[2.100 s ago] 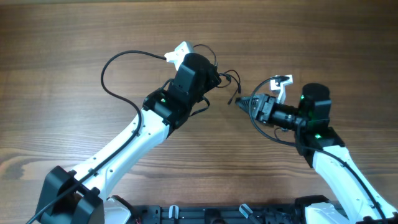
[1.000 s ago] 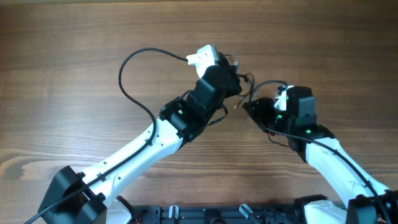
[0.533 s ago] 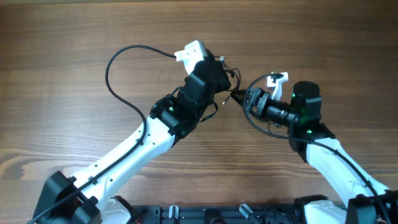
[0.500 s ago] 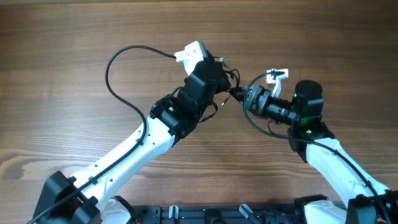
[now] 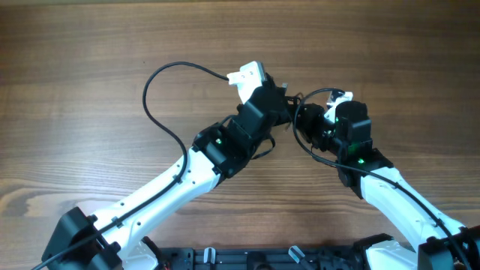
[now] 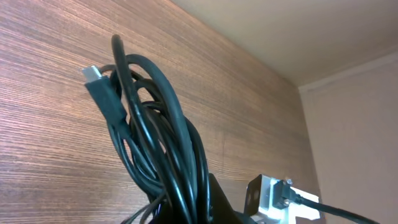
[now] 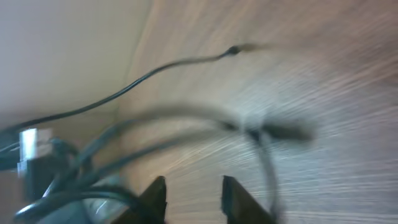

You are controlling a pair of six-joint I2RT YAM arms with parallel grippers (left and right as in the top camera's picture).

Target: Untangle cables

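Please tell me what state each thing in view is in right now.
cables: tangled in one bundle, one plug end sticking out, gripped by the left hand.
left hand: shut on the cables.
right hand: open, nothing between its fingers; the view is blurred.

We are finding the surface (image 5: 75,60) lying open all round; the left pincer (image 5: 285,101), right pincer (image 5: 304,124) and bunching cables (image 6: 155,143) are crowding the middle.

thin black cables (image 6: 155,149) in a tangled bundle
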